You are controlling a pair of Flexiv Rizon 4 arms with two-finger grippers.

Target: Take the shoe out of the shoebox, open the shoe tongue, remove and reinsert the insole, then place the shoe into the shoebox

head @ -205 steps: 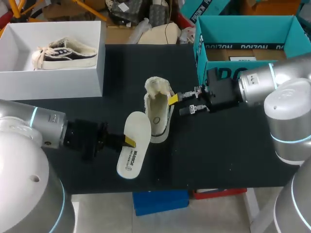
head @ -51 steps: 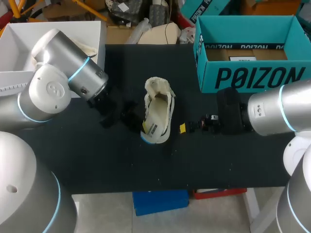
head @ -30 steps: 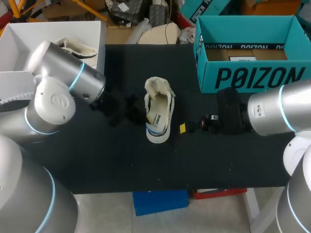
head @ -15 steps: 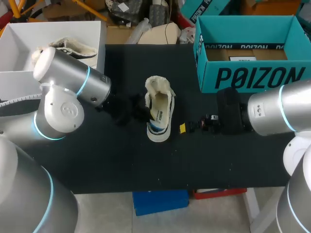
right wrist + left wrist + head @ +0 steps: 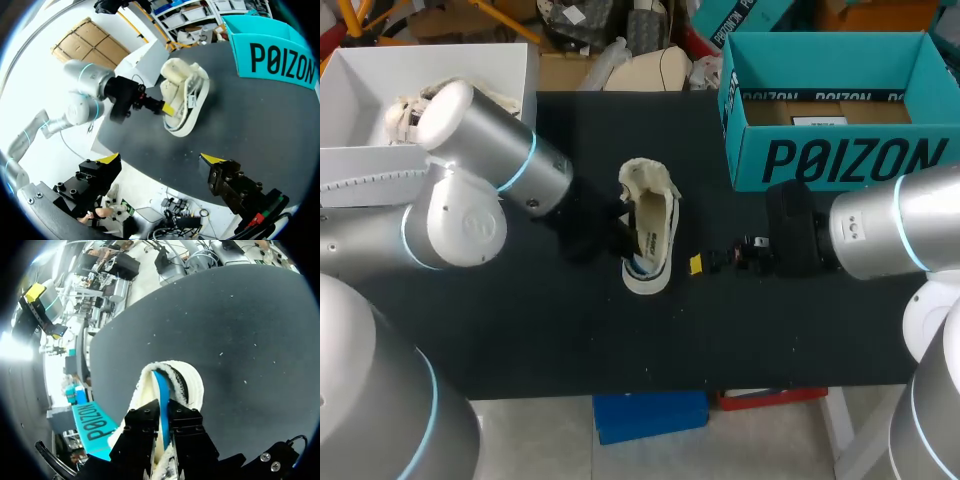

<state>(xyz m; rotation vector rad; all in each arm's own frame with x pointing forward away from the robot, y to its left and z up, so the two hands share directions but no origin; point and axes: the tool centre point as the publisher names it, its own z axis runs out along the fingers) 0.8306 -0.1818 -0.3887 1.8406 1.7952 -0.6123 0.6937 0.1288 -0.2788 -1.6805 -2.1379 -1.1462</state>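
My left gripper (image 5: 163, 416) is clamped on the insole (image 5: 159, 390); both black fingers press its blue edge from either side, just over the shoe's opening; insole sits on edge inside the shoe (image 5: 650, 225), not lying flat.

The shoe lies on the black table (image 5: 770, 330), roughly mid-table; fleecy collar toward the far side, toe toward the near edge; it is tipped a bit onto its side, opening facing my left arm; my left arm comes in from the left and crosses to the shoe's left flank.

My right gripper (image 5: 161, 160) has its fingers wide apart with nothing between them; it hovers well above the table to the right of the shoe, near but apart from it, yellow tips pointed at the shoe.

The teal shoebox (image 5: 840, 155) stands at the far right of the table, open top, well apart from the shoe; the shoe is outside it.

A white box (image 5: 430, 165) sits at the far left; a second shoe (image 5: 405, 112) lies inside it, partly hidden behind my left arm.
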